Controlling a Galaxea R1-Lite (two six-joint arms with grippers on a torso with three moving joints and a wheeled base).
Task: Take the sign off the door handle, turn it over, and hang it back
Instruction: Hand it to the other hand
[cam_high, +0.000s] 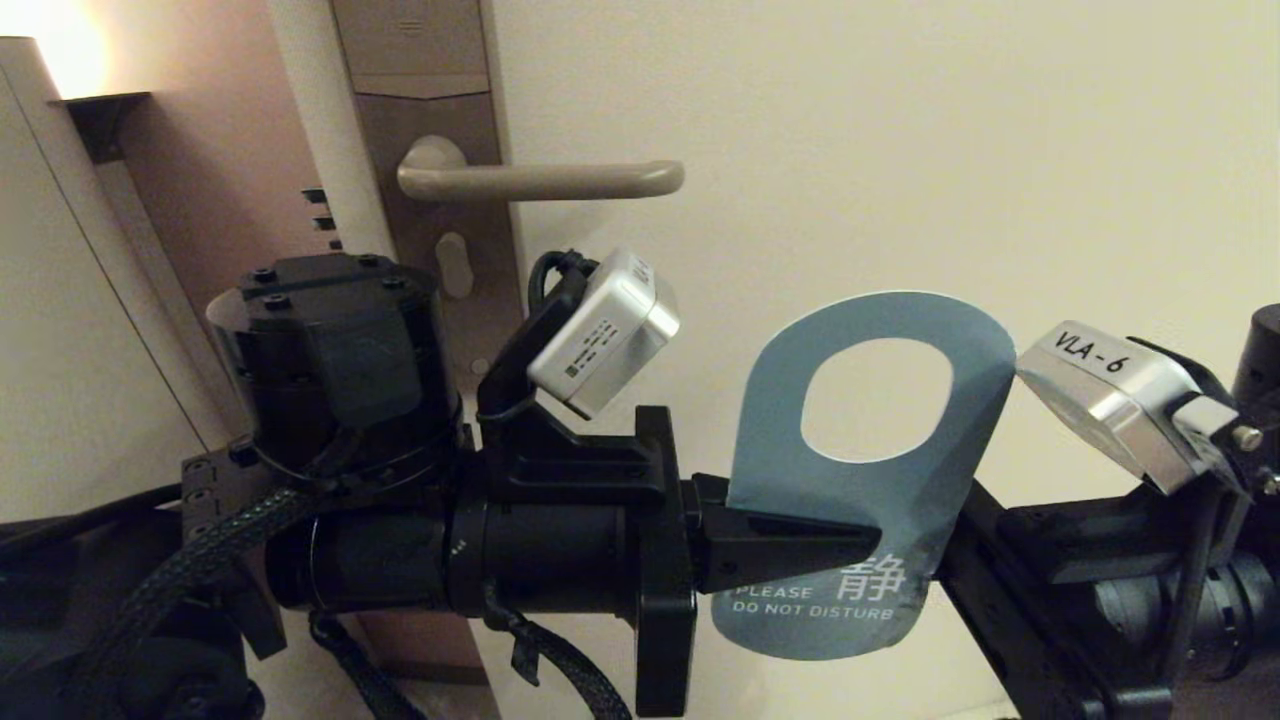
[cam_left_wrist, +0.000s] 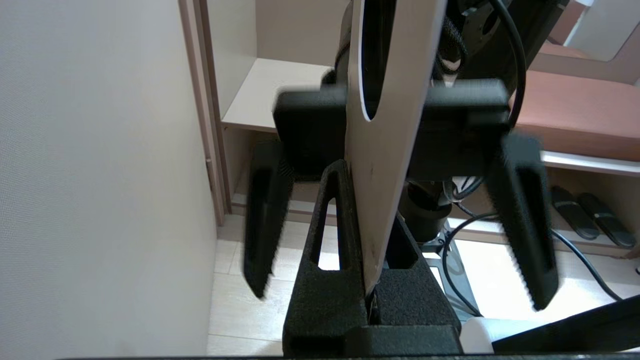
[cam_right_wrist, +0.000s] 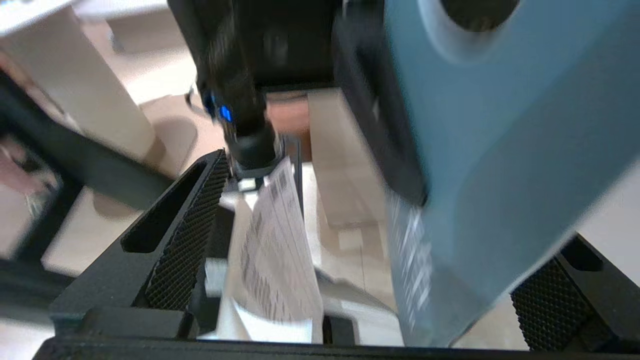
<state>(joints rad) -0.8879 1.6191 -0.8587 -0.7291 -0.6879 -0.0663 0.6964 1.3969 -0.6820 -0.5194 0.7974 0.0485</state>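
The sign (cam_high: 905, 505) is off the door handle (cam_high: 560, 180), held upright below and to the right of it, blue "DO NOT DISTURB" side facing me. My left gripper (cam_high: 865, 535) reaches in from the left and is shut on the sign's lower part. In the left wrist view the sign's white side (cam_left_wrist: 385, 150) stands edge-on between the shut fingers (cam_left_wrist: 330, 240). My right gripper (cam_right_wrist: 395, 210) comes from the right, open, its wide-apart fingers (cam_right_wrist: 185, 240) on either side of the blue sign (cam_right_wrist: 490, 150) without touching it. The handle is bare.
The handle sits on a tall brown lock plate (cam_high: 420, 120) on the cream door (cam_high: 900, 150). A lit wall lamp (cam_high: 70, 60) is at the far left. Low shelves and dark slippers (cam_left_wrist: 585, 215) show on the floor side.
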